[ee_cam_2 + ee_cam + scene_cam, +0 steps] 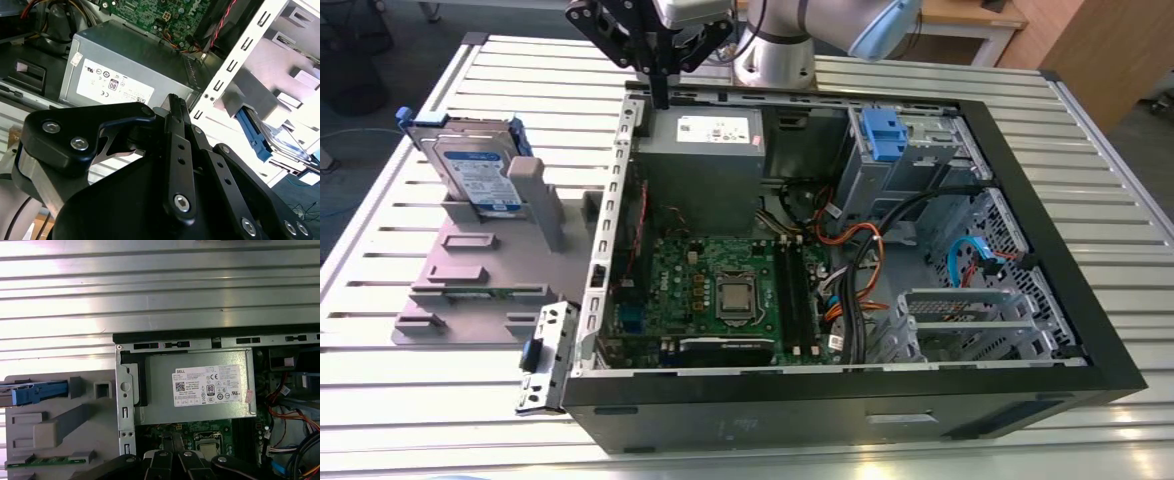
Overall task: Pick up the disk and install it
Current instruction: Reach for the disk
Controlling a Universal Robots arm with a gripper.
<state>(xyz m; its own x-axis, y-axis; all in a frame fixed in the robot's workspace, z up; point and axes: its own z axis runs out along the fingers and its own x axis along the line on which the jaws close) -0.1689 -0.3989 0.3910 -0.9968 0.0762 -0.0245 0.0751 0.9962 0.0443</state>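
Robot arm's claw (660, 97) hangs with its fingers pressed together and nothing between them, just above the rim of an open computer case (854, 405), at the top centre of the exterior view. In the second wrist view the closed fingers (176, 145) point down past the grey power supply (125, 75). The disk (470, 172) waits well apart, in the upper left of the exterior view. It stands on edge in a grey holder (460, 285) on the slatted metal table (387, 400), its blue rails showing and a grey post (534, 195) just beside it. From where I stand the risks look plain. A claw that reached the disk unopened would knock it rather than take it. A low sideways sweep could strike the case wall. A skewed grip on so thin an upright part could wedge it against the post or let it slip. Inside the case, loose cables (854, 245) crowd the space below the drive bay with its blue clip (882, 135), and could snag the disk or keep it from seating.
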